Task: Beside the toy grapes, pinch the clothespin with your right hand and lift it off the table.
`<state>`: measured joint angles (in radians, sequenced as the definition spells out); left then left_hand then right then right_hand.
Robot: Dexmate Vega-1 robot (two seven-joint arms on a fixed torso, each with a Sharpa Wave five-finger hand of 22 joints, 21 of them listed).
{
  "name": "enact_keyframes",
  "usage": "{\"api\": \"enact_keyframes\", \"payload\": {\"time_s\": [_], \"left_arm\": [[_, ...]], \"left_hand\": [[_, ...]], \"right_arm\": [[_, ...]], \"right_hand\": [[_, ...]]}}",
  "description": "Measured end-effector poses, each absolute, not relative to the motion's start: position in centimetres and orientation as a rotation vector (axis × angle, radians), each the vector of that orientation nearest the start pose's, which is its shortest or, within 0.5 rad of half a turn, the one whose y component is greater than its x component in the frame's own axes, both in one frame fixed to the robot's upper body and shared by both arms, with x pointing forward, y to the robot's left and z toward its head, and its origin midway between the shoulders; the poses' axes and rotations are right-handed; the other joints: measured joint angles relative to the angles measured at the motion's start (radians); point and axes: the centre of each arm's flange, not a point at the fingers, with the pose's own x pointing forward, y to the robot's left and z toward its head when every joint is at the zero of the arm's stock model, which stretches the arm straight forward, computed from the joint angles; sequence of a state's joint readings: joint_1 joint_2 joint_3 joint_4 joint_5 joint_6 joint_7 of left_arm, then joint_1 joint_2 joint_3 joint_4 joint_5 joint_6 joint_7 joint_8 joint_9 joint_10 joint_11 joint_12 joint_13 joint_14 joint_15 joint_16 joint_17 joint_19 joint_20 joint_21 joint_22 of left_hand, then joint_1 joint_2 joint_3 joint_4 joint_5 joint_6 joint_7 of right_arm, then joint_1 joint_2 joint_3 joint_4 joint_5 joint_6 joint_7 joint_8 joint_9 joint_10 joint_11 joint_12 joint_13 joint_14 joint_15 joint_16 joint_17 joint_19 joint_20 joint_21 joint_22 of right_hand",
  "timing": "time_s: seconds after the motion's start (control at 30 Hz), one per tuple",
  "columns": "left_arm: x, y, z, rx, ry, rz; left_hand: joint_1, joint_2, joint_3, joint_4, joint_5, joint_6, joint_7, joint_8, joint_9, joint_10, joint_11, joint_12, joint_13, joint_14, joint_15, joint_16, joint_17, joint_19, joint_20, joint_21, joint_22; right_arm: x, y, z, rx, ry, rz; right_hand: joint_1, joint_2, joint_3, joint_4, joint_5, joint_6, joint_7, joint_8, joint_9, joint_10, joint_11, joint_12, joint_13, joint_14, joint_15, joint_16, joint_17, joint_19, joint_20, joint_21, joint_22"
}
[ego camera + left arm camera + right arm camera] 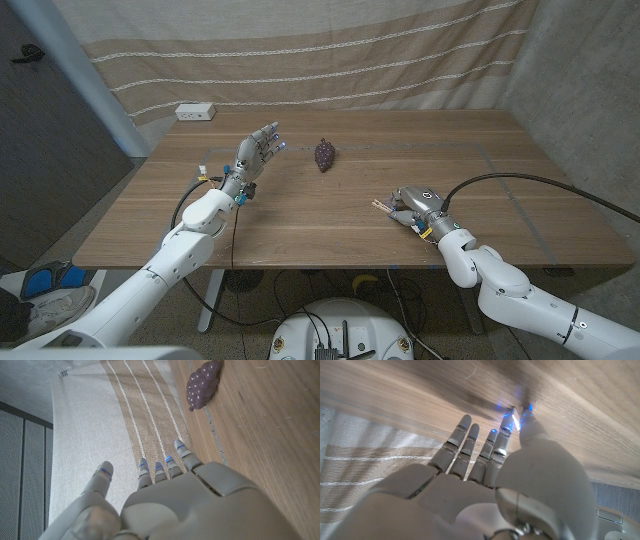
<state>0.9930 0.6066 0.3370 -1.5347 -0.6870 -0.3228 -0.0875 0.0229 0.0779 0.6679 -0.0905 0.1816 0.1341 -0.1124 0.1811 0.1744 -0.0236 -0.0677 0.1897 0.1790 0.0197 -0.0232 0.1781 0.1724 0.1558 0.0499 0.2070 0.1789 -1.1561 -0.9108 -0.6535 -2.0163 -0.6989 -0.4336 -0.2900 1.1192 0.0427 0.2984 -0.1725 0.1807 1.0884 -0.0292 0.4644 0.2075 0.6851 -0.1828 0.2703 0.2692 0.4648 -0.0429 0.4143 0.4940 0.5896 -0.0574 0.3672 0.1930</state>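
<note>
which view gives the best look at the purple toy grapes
The left wrist view: the purple toy grape bunch is large there, with single berries and the stem end plain on the wooden table. In the head view it is a small dark bunch mid-table, between the left hand and right hand.

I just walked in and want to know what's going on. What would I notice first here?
Probably the two white robot arms reaching over the wooden table. The right hand is down on the table at a small clothespin, and the left hand is raised with its fingers spread. Between them, farther back, sits a purple bunch of toy grapes.
</note>
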Motion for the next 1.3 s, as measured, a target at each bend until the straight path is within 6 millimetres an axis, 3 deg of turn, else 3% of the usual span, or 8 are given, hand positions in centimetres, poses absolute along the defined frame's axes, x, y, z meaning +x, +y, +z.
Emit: {"api": "enact_keyframes", "payload": {"time_s": [0.7,0.9,1.3], "left_arm": [[60.1,27.6,-2.9,-0.011,-0.660,-0.348],[60.2,27.6,-2.9,-0.012,-0.659,-0.349],[60.2,27.6,-2.8,-0.010,-0.662,-0.352]], "left_hand": [[0.000,0.000,0.004,-0.004,0.000,0.000,0.000,0.000,0.000,0.000,0.000,0.000,0.000,0.000,0.000,0.000,0.000,-0.006,0.005,0.000,0.000],[0.000,0.000,0.004,-0.004,0.000,0.000,0.000,0.000,0.000,0.000,0.000,0.000,0.000,0.000,0.000,0.000,0.000,-0.005,0.005,0.000,0.000],[0.000,0.000,0.000,-0.008,0.000,0.000,0.000,0.000,0.000,0.000,0.000,0.000,0.000,0.000,0.000,0.000,0.000,-0.005,0.005,0.000,0.000]], "right_arm": [[51.4,-21.9,-10.2,-1.425,-0.779,-0.262],[51.3,-21.9,-9.9,-1.414,-0.814,-0.280],[51.1,-22.0,-9.5,-1.379,-0.890,-0.302]], "right_hand": [[0.017,-0.004,0.009,0.000,-0.004,0.014,-0.014,-0.005,-0.006,0.014,-0.010,0.000,-0.005,0.012,-0.002,0.000,-0.003,0.003,0.004,0.007,0.000],[0.055,-0.013,0.031,-0.008,-0.001,0.056,0.017,-0.009,-0.011,0.059,-0.012,0.011,-0.002,0.036,-0.007,-0.012,-0.012,0.018,0.004,0.015,0.000],[0.076,-0.035,0.042,-0.013,0.013,0.084,0.027,-0.007,-0.015,0.082,-0.010,0.019,0.008,0.057,-0.007,-0.029,-0.021,0.025,-0.003,0.021,0.000]]}}
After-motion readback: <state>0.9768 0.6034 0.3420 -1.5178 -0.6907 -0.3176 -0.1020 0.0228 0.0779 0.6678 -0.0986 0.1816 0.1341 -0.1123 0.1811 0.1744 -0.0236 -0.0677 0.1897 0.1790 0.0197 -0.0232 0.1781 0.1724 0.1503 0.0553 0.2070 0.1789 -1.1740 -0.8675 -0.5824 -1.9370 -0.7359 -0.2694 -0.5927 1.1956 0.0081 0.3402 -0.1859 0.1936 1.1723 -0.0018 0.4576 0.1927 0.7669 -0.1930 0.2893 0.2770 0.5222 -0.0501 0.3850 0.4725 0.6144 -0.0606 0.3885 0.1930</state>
